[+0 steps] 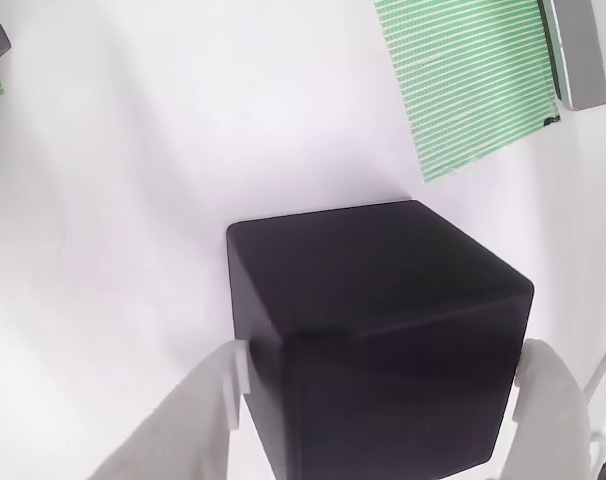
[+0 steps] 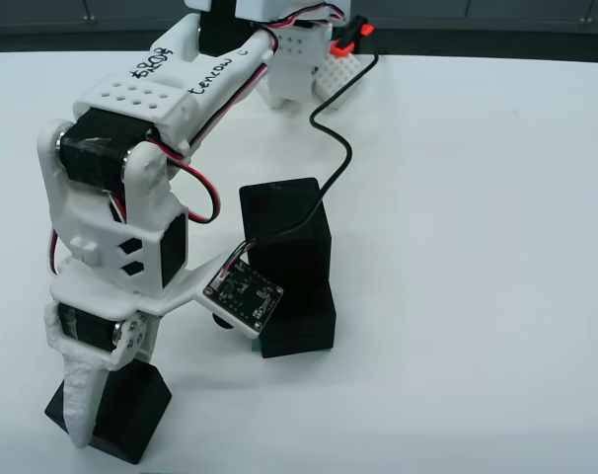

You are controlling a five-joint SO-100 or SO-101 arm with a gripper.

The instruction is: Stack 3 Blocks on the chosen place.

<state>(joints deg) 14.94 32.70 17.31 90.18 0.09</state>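
Arm (image 2: 151,148): bent over, reaching down at the counter's (image 2: 477,247) near left corner; end effector (image 1: 383,390): fingers flank a black block (image 1: 373,320); two blocks (image 2: 289,272): stacked mid-counter.

White table (image 2: 477,247). Near left, one black block (image 2: 131,420); at centre, two stacked blocks (image 2: 299,321). Green-striped patch (image 1: 468,80) lying flat.

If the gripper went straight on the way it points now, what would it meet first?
The matte black cube already sits between its white fingers, so likely that cube, then the white tabletop beneath. Contact is unclear.
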